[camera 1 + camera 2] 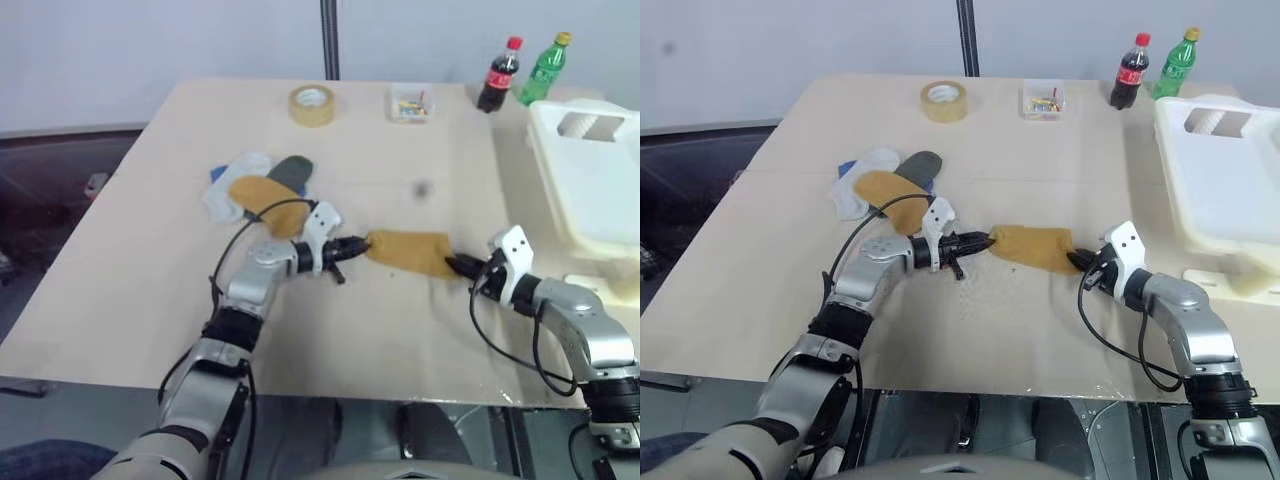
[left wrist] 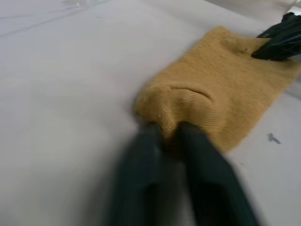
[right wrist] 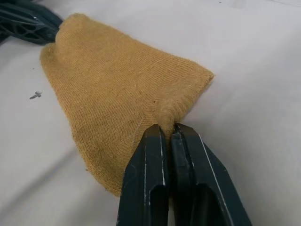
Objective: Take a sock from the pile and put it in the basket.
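Observation:
A mustard-yellow sock (image 1: pixel 408 252) lies flat mid-table, apart from the pile (image 1: pixel 255 190) of white, blue, dark green and mustard socks behind it to the left. My left gripper (image 1: pixel 358 246) is shut on the sock's left end, seen close in the left wrist view (image 2: pixel 169 134). At the opposite corner my right gripper (image 1: pixel 455 265) is also shut on the sock, the cloth pinched between its fingertips (image 3: pixel 169 127). The cream-white basket (image 1: pixel 590 180) stands at the table's right edge, beyond the right arm.
Along the table's far side sit a tape roll (image 1: pixel 312 105), a small clear box (image 1: pixel 411 104), a cola bottle (image 1: pixel 499 75) and a green bottle (image 1: pixel 545 68). Bare tabletop (image 1: pixel 380 330) lies in front of the sock.

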### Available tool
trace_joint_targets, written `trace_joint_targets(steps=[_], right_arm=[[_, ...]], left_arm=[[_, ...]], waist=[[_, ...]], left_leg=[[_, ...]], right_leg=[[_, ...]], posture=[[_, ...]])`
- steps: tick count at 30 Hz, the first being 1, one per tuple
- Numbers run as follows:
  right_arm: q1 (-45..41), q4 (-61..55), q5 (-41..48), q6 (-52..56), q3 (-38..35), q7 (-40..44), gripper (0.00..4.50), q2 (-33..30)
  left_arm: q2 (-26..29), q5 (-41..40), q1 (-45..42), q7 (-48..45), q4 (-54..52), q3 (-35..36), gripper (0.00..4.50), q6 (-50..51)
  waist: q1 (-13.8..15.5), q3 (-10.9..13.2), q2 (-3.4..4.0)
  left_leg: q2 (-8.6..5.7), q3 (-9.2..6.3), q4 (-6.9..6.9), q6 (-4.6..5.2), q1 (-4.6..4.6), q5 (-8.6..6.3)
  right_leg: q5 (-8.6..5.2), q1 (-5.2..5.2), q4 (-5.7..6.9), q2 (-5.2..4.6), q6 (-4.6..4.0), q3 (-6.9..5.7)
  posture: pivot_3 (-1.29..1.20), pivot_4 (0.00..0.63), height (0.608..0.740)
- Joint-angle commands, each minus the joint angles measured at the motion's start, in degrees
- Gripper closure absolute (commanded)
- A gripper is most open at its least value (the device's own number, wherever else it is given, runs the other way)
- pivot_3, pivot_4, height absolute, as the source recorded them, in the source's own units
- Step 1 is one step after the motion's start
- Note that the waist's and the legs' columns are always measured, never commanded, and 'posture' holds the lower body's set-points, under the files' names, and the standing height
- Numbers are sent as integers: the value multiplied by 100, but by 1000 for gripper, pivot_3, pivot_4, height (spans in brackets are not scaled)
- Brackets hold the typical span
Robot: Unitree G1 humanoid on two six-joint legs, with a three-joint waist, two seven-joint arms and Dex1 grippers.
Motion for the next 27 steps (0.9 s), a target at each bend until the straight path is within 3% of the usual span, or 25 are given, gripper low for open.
trace_joint_targets(steps=[1,7,13,17,21,23,27], right_arm=[[36,-171,-19,-38,21,3,4500,44],[173,-481,92,22,23,211,4500,-22],[690,-1547,367,633,27,248,4500,-233],[1170,-2092,477,957,-85,148,4500,-409],[1579,-2448,613,1219,-291,131,4500,-646],[1648,-2561,753,1326,-360,166,3789,-709],[1711,-2737,825,1376,-439,179,1948,-860]], left_arm=[[-28,37,189,-100,-135,-95,4452,58],[161,-31,549,-159,-780,-86,4452,424],[941,-627,1859,-389,-3213,-145,4452,1848],[1090,-960,2638,132,-4299,107,4452,2553],[746,-1006,3271,1030,-4943,412,4452,2684],[456,-855,3272,1555,-4876,529,4500,2536],[420,-820,3211,1707,-4910,497,3100,2341]], waist=[[-7,-1,1],[-14,-3,2],[-103,-5,7],[-69,-6,7],[4,-7,8],[44,-8,6],[45,-9,4]], left_leg=[[0,0,0,0,0,0],[2,0,0,0,1,0],[14,4,-16,7,3,-4],[16,0,-14,15,5,-9],[17,2,-13,16,11,-10],[16,1,-12,16,10,-10],[17,-1,-10,15,9,-9]], right_leg=[[0,0,0,0,0,0],[0,0,-1,2,0,1],[-1,-5,-9,4,-2,15],[-1,-1,-7,2,-2,13],[-1,1,-7,1,-2,16],[-1,3,-6,1,-2,13],[-1,4,-6,6,-2,8]], posture=[[0,150,738],[0,150,738],[0,150,738],[0,150,738],[0,150,738],[0,150,738],[0,150,738]])
